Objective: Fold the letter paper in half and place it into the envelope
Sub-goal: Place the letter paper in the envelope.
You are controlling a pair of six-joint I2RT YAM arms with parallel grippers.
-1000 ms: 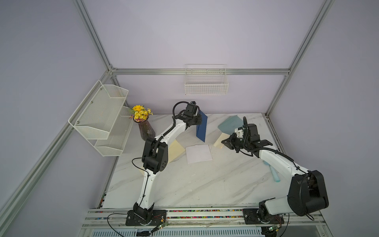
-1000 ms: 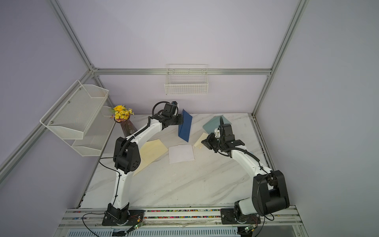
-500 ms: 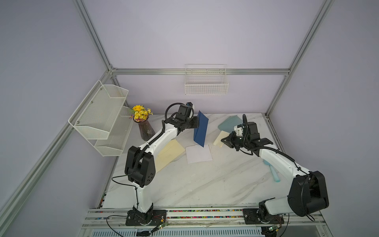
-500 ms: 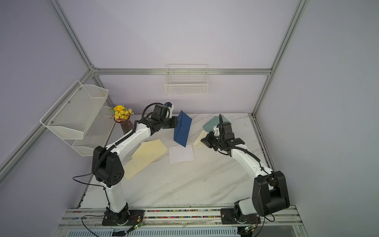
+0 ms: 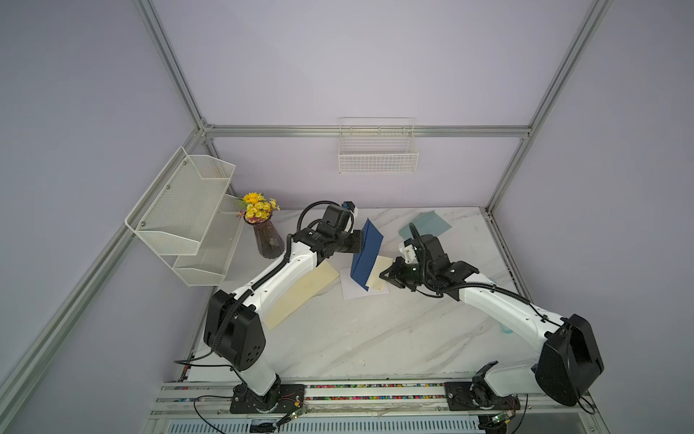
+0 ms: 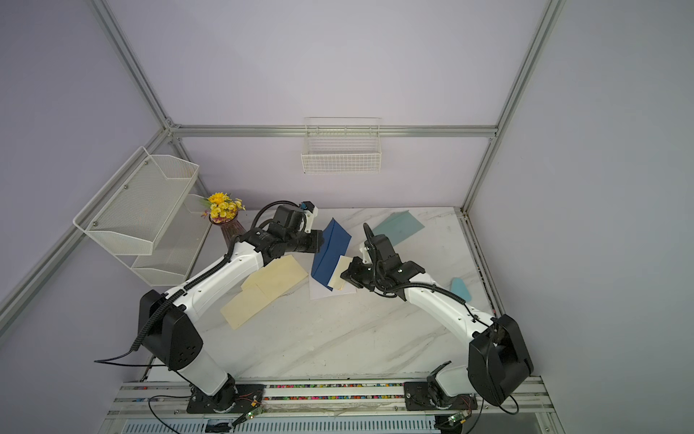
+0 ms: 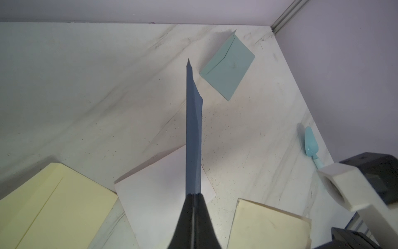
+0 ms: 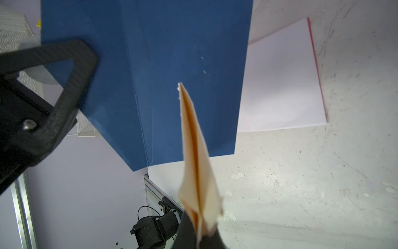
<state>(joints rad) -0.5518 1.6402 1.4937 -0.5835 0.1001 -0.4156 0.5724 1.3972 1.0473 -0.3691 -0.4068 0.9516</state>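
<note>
Two claws, both pinched tight. The left gripper (image 5: 359,241) clamps the blue envelope (image 5: 367,254) on edge above the table (image 5: 375,338). The right gripper (image 5: 386,277) nips the folded letter (image 5: 377,273) at the envelope's four o'clock. I'd aim the letter's leading corner at the envelope's mouth and slide it in slowly. Only the left wrist view shows the envelope edge-on, and its mouth looks barely parted.

We look down from high above on the whole tabletop (image 5: 356,338) in both top views. Our 2 wrist cameras sit close, each sighting along its jaws, and both catch the blue envelope (image 7: 193,129).
</note>
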